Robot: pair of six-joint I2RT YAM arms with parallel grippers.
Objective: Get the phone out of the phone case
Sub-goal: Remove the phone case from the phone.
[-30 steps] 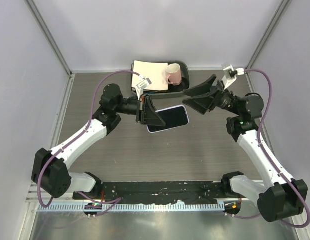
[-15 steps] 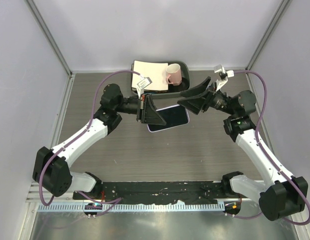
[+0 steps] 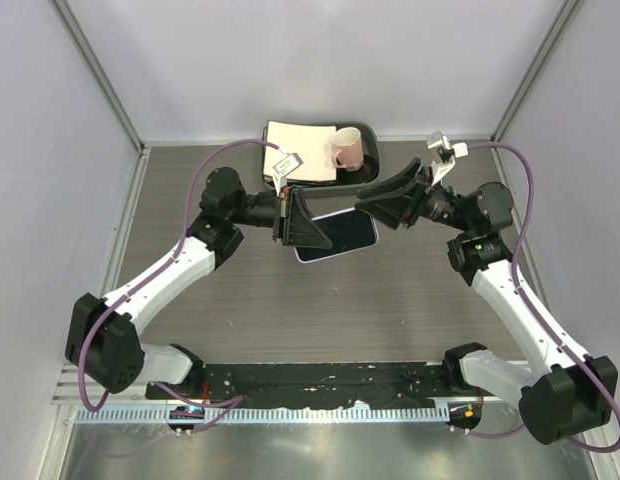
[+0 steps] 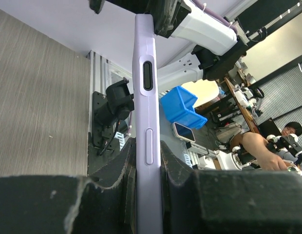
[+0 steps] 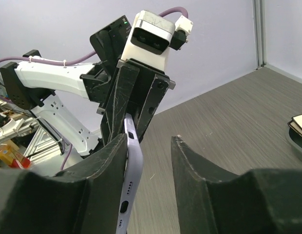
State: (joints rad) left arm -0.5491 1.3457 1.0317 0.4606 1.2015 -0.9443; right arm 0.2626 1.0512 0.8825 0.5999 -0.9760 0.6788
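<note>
The phone [image 3: 342,236] has a dark screen and sits in a lilac case [image 4: 146,117]. It is held above the table. My left gripper [image 3: 293,226] is shut on its left end; in the left wrist view its fingers [image 4: 119,165] press both faces of the case. My right gripper [image 3: 383,205] is open around the phone's right end. In the right wrist view the lilac edge [image 5: 130,180] lies against the left finger [image 5: 100,170], with a gap to the right finger [image 5: 192,165].
A black tray [image 3: 362,176] at the back of the table holds a beige notebook [image 3: 302,152] and a pink mug [image 3: 346,149]. A black rail [image 3: 320,378] runs along the near edge. Grey walls close in the left, right and back sides.
My right gripper has partly closed around the phone's right end. The left gripper and the phone have barely moved.
</note>
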